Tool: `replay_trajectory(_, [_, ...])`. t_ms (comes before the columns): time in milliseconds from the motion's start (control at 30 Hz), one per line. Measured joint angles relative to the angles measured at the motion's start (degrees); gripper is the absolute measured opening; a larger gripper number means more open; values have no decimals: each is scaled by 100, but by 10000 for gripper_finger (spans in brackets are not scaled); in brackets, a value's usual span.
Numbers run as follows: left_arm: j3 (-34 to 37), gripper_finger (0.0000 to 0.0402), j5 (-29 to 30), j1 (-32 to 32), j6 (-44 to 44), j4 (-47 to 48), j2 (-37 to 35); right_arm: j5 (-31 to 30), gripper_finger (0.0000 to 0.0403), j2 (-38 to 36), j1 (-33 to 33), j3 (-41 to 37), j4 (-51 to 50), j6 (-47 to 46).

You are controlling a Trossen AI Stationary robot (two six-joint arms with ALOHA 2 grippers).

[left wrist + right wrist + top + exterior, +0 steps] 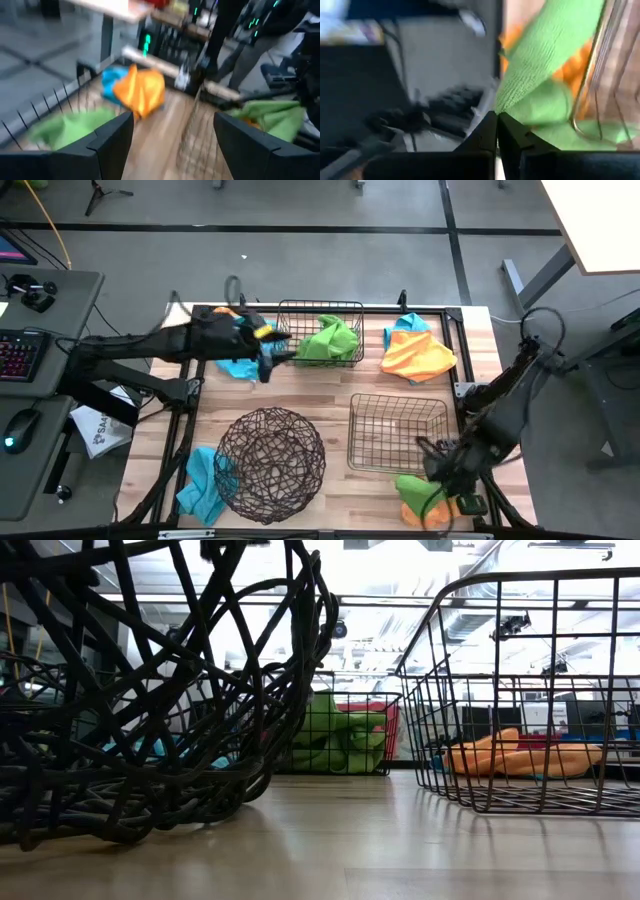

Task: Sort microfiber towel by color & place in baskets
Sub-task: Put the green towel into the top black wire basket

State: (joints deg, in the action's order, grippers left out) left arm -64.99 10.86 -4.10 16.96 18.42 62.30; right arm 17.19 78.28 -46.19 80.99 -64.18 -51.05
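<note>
The round woven-wire bowl stands near the table's near edge, beside a rectangular basket. A second rectangular basket at the far side holds a green towel. My left gripper hovers open at that basket's left end, above a blue towel; its fingers show spread wide. My right gripper is at the near right corner, shut on a green towel that lies over an orange one. My right gripper pinches the green towel between its two fingertips at an edge corner. The rest of the cloth spreads away from the tips over the orange towel, beside the basket's wire rim. One layer or several, I cannot tell.
An orange towel lies over a blue one at the far right corner. Another blue towel lies left of the round bowl. Bare wood shows between the baskets. A keyboard and mouse sit on a side desk to the left.
</note>
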Motion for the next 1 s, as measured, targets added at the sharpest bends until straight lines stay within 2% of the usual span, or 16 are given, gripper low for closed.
replay_trajectory(67, [-81, 262, 142, 0, -235, -182, -205, -796, 2, -158, 212, 474, 5, 54])
replay_trajectory(167, [-97, 262, 288, 0, -554, -574, -489, -2328, 1, -291, 635, 1125, 43, 721])
replay_trajectory(300, [-97, 262, 319, 0, -761, -898, -690, -3926, 1, -324, 1386, 1760, 303, 2432])
replay_trajectory(400, [-97, 262, 319, 0, -648, -938, -756, -4589, 1, -309, 2059, 1814, 1080, 3837])
replay_trajectory(533, [-94, 262, 172, 3, -483, -932, -756, -4450, 0, -161, 3054, 1609, 2620, 5357])
replay_trajectory(667, [-90, 262, 123, 106, -482, -1235, -760, -4043, 0, 155, 3956, 1559, 3911, 6203])
replay_trajectory(867, [-86, 262, -145, 310, -1049, -2325, -994, -3339, 0, 745, 5046, 1559, 5129, 6379])
replay_trajectory(1000, [-86, 262, -131, 339, -1157, -2423, -1173, -3189, 0, 1187, 5539, 1559, 5565, 6265])
